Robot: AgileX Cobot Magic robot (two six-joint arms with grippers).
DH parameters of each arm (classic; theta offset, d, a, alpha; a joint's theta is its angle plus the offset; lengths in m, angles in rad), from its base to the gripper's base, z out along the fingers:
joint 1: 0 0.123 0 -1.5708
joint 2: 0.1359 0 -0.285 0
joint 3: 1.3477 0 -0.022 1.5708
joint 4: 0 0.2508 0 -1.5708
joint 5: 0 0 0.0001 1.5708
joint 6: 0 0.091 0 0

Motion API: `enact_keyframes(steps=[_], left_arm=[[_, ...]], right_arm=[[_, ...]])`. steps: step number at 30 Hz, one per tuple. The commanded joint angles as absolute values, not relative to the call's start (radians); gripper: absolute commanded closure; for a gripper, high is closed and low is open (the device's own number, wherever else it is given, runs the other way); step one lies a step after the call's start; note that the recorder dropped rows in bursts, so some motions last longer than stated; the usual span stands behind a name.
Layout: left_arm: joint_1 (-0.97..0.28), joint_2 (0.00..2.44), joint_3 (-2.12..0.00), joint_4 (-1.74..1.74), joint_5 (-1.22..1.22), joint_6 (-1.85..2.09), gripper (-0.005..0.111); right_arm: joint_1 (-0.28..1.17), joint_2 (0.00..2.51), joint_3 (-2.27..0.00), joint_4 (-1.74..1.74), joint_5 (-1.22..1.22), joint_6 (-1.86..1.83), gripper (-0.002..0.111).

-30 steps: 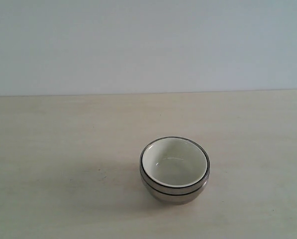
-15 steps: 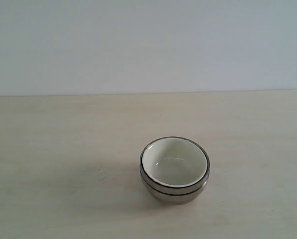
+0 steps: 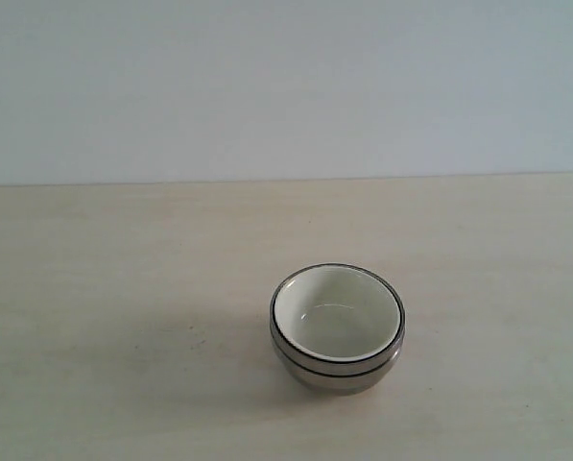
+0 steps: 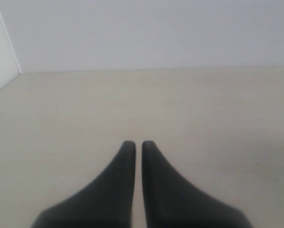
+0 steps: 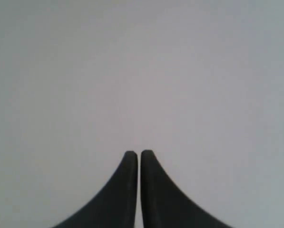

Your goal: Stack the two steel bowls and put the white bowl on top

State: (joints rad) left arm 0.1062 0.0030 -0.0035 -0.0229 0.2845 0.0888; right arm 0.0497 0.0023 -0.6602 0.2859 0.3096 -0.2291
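In the exterior view the white bowl (image 3: 336,312) sits nested inside the two steel bowls (image 3: 336,370), which form one stack on the pale table right of centre. Only the rims and lower side of the steel bowls show. Neither gripper appears in the exterior view. My left gripper (image 4: 138,145) is shut with nothing between its dark fingers, above bare tabletop in the left wrist view. My right gripper (image 5: 139,154) is shut too, empty, facing a plain pale surface. No bowl shows in either wrist view.
The light wooden table (image 3: 123,288) runs back to a plain pale wall (image 3: 267,86). In the left wrist view a wall corner (image 4: 11,42) stands beyond the table's far end.
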Motion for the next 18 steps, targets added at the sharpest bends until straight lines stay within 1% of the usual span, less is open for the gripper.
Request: enact_keyframes(steps=[1, 8, 18], left_arm=[[0.107, 0.0, 0.0, -0.026, 0.278, 0.078, 0.103], [0.107, 0.0, 0.0, -0.026, 0.278, 0.078, 0.103], [0.107, 0.0, 0.0, -0.026, 0.278, 0.078, 0.103]], right_arm=[[0.015, 0.0, -0.558, 0.281, 0.245, -0.165, 0.108], [0.007, 0.0, -0.33, 0.281, 0.119, 0.0, 0.108], [0.009, 0.0, -0.047, 0.283, 0.032, 0.0, 0.108]])
